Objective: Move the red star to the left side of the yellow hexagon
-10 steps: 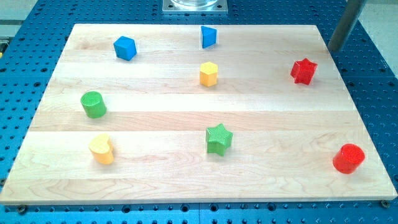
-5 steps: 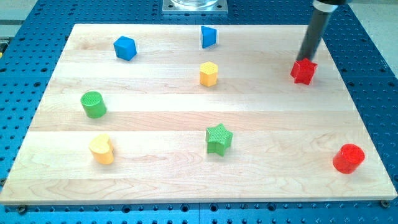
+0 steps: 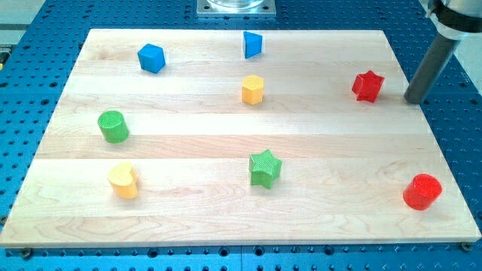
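Flanking red star (apart, seemingly): my tip.

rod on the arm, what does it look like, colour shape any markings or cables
My tool is a straight, smooth, dark grey cylindrical rod. Its top meets a wider light grey collar at the view's top right corner. My tip is a plain blunt end with no jaws. No cables, labels or markings show on it. It sits to the view's right of the red star block, apart from it.

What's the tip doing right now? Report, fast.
No gripper here: my tip holds nothing and stands apart from the red star, on its right in the view.
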You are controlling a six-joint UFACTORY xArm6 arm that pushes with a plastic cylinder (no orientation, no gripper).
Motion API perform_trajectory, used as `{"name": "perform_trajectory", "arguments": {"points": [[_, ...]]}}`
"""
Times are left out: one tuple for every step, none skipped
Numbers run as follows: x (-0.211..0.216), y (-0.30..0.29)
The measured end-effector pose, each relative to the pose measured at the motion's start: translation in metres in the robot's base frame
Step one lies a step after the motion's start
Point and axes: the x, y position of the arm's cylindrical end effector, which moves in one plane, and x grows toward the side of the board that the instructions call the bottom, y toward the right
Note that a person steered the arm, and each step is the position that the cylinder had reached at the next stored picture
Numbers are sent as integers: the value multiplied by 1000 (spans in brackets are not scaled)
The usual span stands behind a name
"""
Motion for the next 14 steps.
{"name": "perform_trajectory", "arguments": {"points": [[-13, -5], [0, -55], [0, -132], [-2, -130], [-37, -139], [-50, -165], [-62, -150], [-60, -204], [-56, -277], [-55, -382], [-62, -371], [-46, -300], [-16, -330], [-5, -363]]}}
